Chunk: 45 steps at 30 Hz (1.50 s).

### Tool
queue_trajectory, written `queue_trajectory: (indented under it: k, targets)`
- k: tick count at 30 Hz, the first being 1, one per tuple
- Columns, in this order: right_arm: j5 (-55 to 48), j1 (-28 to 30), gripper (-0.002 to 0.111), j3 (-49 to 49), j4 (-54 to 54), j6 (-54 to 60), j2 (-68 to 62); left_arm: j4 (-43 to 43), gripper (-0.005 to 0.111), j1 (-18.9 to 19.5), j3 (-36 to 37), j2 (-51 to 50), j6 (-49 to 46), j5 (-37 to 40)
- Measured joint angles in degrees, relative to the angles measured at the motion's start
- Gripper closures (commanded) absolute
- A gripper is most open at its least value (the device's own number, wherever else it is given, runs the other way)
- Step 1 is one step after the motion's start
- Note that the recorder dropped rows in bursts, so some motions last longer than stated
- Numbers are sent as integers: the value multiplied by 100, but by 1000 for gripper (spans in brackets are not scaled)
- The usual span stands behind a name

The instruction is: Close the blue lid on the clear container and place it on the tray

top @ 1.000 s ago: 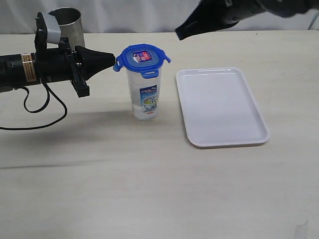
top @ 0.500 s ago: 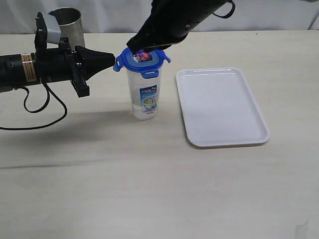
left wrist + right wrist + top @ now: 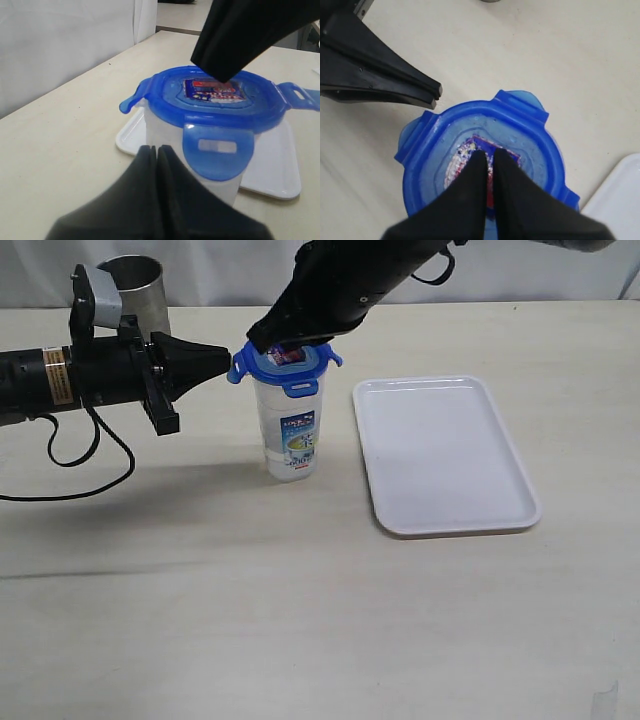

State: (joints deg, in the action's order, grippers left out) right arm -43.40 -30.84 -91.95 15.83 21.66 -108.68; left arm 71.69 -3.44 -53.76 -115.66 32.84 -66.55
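Observation:
The clear container (image 3: pixel 291 430) stands upright on the table, left of the tray (image 3: pixel 445 455). The blue lid (image 3: pixel 300 368) sits on its mouth with its flaps sticking out. My right gripper (image 3: pixel 262 344) is shut, its tips resting on the sticker at the lid's middle (image 3: pixel 490 157). My left gripper (image 3: pixel 228 359) is shut, lying level, with its tips at the lid's left flap; in its own view the tips (image 3: pixel 156 149) sit against the container wall (image 3: pixel 165 135) under the lid (image 3: pixel 220 107). Neither gripper holds anything.
A steel cup (image 3: pixel 133 285) stands at the back left, behind the left arm. A black cable (image 3: pixel 90 455) loops on the table under that arm. The white tray shows behind the container in the left wrist view (image 3: pixel 131 135).
The right gripper came down from the upper right onto the lid's top, then sank a little lower onto it. The left gripper and the container have not moved.

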Motion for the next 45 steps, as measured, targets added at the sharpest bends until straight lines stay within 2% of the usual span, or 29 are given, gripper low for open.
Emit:
queue_trajectory:
  k: [45]
  targets:
    - [-213, 0, 104, -97, -50, 102, -126, -129, 107, 0, 0, 0, 0, 0]
